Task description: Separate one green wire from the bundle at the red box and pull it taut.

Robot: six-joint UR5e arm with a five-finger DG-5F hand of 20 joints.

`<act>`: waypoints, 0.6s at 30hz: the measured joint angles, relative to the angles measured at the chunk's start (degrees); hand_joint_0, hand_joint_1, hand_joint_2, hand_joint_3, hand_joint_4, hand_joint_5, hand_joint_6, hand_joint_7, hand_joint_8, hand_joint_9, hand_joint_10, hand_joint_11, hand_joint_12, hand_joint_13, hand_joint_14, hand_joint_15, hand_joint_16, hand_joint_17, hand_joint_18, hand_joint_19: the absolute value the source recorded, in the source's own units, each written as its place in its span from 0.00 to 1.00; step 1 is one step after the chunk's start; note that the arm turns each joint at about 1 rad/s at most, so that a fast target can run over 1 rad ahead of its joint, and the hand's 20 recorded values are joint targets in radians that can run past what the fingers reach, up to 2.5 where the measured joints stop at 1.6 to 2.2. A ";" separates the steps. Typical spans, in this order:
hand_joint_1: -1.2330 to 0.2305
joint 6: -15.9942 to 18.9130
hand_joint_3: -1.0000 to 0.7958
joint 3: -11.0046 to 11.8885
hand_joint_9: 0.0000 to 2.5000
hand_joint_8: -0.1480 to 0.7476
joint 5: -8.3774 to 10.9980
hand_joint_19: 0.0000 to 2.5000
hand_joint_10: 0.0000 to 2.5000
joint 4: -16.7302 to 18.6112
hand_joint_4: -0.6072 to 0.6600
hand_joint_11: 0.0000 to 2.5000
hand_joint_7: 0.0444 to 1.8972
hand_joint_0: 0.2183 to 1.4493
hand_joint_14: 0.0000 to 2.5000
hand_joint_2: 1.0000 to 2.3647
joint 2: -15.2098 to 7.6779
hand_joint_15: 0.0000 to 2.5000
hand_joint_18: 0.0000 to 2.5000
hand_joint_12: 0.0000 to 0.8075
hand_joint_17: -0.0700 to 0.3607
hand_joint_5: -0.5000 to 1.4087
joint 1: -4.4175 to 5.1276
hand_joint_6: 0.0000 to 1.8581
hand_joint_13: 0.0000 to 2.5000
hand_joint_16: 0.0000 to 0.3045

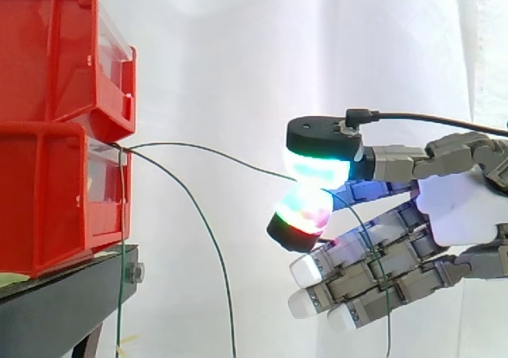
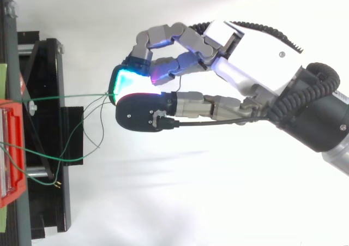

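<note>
The hand point(image 1: 460, 207) is pinching one green wire point(image 1: 214, 153) between two glowing fingertips point(image 1: 317, 167), its other fingers relaxed below. The wire is running from the red box point(image 1: 48, 96) at the black stand's point(image 1: 63, 294) edge, bowing slightly, so the pull seems unfinished; the next move is calling for a steady draw away from the box without slipping. The side view is showing loose wires point(image 1: 208, 239) hanging down; the top view is showing the pinched wire nearly straight, apart from them.

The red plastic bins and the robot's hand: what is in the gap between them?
In the side view, one thin green wire spans from the stacked red plastic bins to the hand's pinching fingers; other green wires droop below.
</note>
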 measured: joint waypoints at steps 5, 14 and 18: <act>0.29 0.12 0.32 0.02 0.35 0.43 0.09 0.10 0.01 -0.03 0.48 0.21 0.58 0.38 0.00 0.00 0.00 0.09 0.23 0.45 0.41 0.17 0.00 0.49 0.24 0.16; 0.29 0.43 0.34 0.02 0.35 0.43 0.19 0.10 0.01 -0.09 0.48 0.21 0.59 0.38 0.00 0.01 0.00 0.09 0.23 0.45 0.41 0.17 0.00 0.49 0.24 0.16; 0.29 0.50 0.38 0.02 0.35 0.44 0.20 0.10 0.01 -0.09 0.47 0.21 0.62 0.37 0.00 0.01 -0.01 0.09 0.23 0.45 0.41 0.17 0.00 0.49 0.24 0.16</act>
